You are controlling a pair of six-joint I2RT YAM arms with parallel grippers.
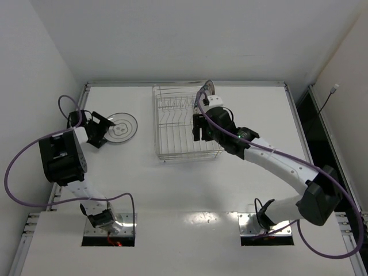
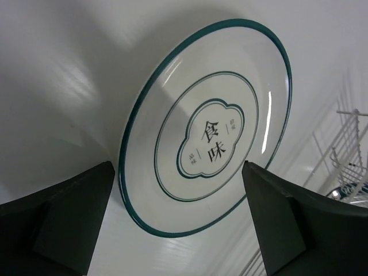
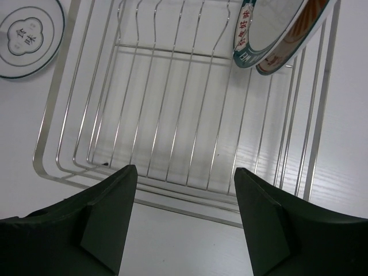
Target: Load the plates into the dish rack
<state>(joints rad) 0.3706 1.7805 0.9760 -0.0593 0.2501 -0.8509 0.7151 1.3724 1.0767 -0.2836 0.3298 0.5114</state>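
A purple cable (image 1: 23,167) loops off the left arm at the counter's (image 1: 190,195) left side, and white walls close in the back and sides. The left tool (image 1: 96,130) reaches toward the far left with its fingers (image 2: 69,218) spread and nothing between them. In the left wrist view they sit on either side of the near edge of a plate (image 2: 207,144), and whether they touch it cannot be told. This plate (image 1: 122,126) lies flat on the counter just left of the dish rack (image 1: 158,132); it is white with a dark teal rim line, an inner ring, and a lobed centre badge with dark characters. The rack is a silver wire basket with upright tines along its far part, and most of its floor is bare. In its far right corner two plates stand on edge and lean together: the lettered plate (image 3: 246,43), with its dark teal rim, and the orange-marked plate (image 3: 282,62) right behind it. The right arm stretches in from the near right, and the right tool (image 3: 185,171) hangs over the rack's right side, released and holding nothing.
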